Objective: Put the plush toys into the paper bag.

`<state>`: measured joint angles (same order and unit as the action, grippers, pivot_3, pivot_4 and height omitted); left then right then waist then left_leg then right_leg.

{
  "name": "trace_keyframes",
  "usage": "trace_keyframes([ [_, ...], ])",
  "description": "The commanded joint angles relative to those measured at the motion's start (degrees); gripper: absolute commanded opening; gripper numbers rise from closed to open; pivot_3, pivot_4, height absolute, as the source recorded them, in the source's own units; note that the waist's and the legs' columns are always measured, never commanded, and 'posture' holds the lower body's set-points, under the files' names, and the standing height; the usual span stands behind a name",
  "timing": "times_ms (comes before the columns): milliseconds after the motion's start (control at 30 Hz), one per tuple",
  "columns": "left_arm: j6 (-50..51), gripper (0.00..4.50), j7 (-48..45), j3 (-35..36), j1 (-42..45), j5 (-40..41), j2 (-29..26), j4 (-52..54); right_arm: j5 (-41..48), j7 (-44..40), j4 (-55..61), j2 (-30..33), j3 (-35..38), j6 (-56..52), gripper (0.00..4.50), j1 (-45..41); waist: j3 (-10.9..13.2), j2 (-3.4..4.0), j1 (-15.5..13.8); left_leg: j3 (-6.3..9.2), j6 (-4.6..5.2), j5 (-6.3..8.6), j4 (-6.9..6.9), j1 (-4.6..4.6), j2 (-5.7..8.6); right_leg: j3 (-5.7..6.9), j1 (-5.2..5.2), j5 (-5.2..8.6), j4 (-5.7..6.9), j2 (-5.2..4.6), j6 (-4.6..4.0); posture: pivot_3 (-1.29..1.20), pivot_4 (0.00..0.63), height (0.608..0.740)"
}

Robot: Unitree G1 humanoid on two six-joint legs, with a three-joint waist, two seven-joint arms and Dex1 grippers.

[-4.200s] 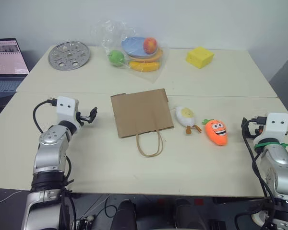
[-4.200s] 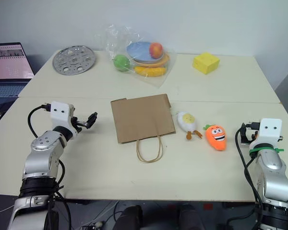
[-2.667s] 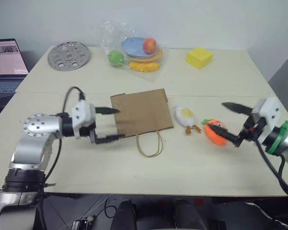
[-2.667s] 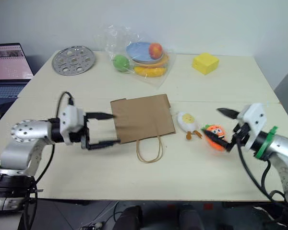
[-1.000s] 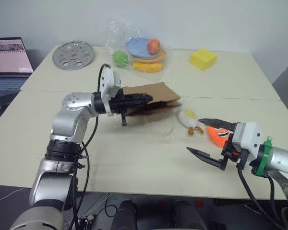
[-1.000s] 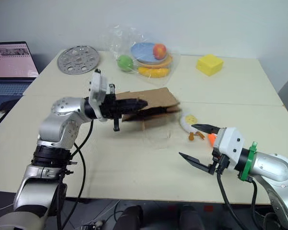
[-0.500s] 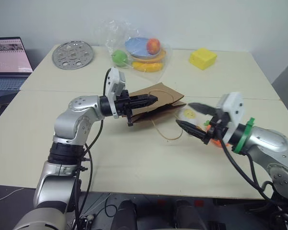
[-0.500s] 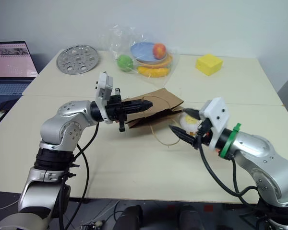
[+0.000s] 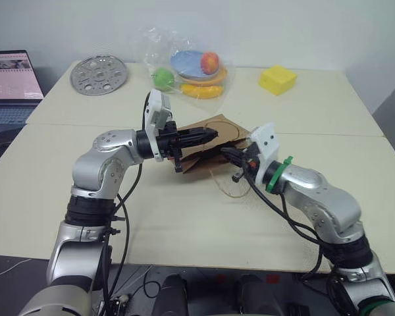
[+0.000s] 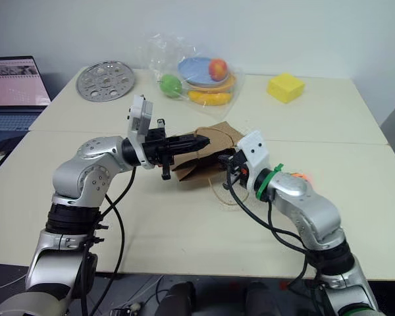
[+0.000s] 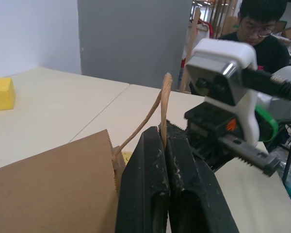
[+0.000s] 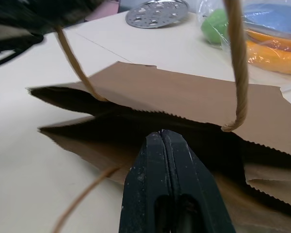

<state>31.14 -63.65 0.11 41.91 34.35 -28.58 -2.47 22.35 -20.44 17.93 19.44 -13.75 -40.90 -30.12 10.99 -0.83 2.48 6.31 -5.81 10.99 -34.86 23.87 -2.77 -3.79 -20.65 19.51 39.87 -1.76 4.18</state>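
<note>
The brown paper bag [image 9: 199, 160] rests tilted on the table with its mouth end lifted toward my right arm. My left gripper [image 9: 210, 135] is shut on one of its twine handles [image 11: 163, 104] and holds it up. In the right wrist view the mouth [image 12: 136, 121] gapes dark, and my right gripper [image 12: 162, 135] is shut at its lower serrated rim, seemingly pinching the paper. The other handle [image 9: 232, 187] dangles down to the table. A bit of the orange carrot plush [image 10: 301, 176] peeks out behind my right forearm. The egg plush is hidden behind that arm.
At the back of the table lie a clear plastic bag of toy fruit [image 9: 187, 72], a yellow foam block [image 9: 277, 79] and a perforated metal disc [image 9: 97, 72]. A laptop [image 9: 12, 76] stands far left. A person [image 11: 262, 24] sits beyond the table.
My right gripper has swung in from the right to the bag's mouth and gone from open to shut. The left gripper has shut on the handle and raised it.
</note>
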Motion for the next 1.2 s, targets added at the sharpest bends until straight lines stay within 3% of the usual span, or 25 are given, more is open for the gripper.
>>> trace_keyframes([
  [33, 0.6, 0.00, 0.4, 1.9, 1.3, 2.3, 0.3, 2.7, -3.8, -1.1, -3.8, -2.6, -2.3, 4.7, 0.01, -2.3, 0.0, 0.00, 0.1, 0.00, 0.00, 0.00, 0.00, 0.00, 0.00, 0.01, -0.01, 0.00, 0.00, 0.00, 0.00, 0.00, 0.150, 0.740],
  [333, 5.6, 0.00, 3.6, 5.1, 5.1, 6.7, -0.1, 2.6, -13.2, 1.0, -21.1, -11.4, -6.9, 8.6, 0.01, -3.7, 0.0, 0.00, 0.4, 0.01, 0.00, 0.00, 0.00, -0.02, 0.00, 0.01, -0.01, 0.00, 0.05, 0.00, 0.00, 0.00, 0.150, 0.740],
  [533, -0.7, 0.00, 9.0, 9.2, 13.2, 1.9, -1.0, -9.0, -15.9, 2.6, -23.9, -14.3, -6.4, 6.2, 0.01, -0.5, 0.0, 0.00, 0.7, -0.05, -0.01, 0.00, 0.02, 0.03, 0.00, -0.05, -0.14, 0.00, 0.08, 0.00, -0.01, 0.00, 0.150, 0.740],
  [733, -1.8, 0.00, 14.2, 14.0, 18.3, 3.5, 0.4, -14.3, -18.1, 3.9, -27.8, -18.6, -7.0, 7.6, 0.01, -1.1, 0.0, 0.00, 0.8, -0.02, -0.01, -0.01, 0.01, 0.00, 0.00, -0.03, -0.12, 0.00, 0.13, 0.00, 0.00, 0.00, 0.150, 0.740],
  [1067, 0.2, 0.00, 14.3, 13.6, 14.6, 5.0, 0.9, -8.0, -20.5, 6.0, -31.9, -21.3, -4.1, 9.3, 0.01, -3.9, 0.0, 0.00, 1.3, -0.03, -0.01, -0.01, 0.01, 0.00, 0.00, -0.05, -0.15, -0.01, 0.17, 0.00, -0.01, 0.00, 0.150, 0.740],
  [1200, -0.2, 0.00, 12.4, 11.7, 11.4, 3.1, 0.0, -6.5, -16.9, 4.7, -29.6, -24.2, -1.0, 10.8, 0.01, -5.9, 0.0, 0.00, 1.2, -0.04, -0.02, -0.01, 0.01, 0.01, 0.00, -0.06, -0.16, -0.01, 0.18, 0.00, -0.01, 0.00, 0.150, 0.740],
])
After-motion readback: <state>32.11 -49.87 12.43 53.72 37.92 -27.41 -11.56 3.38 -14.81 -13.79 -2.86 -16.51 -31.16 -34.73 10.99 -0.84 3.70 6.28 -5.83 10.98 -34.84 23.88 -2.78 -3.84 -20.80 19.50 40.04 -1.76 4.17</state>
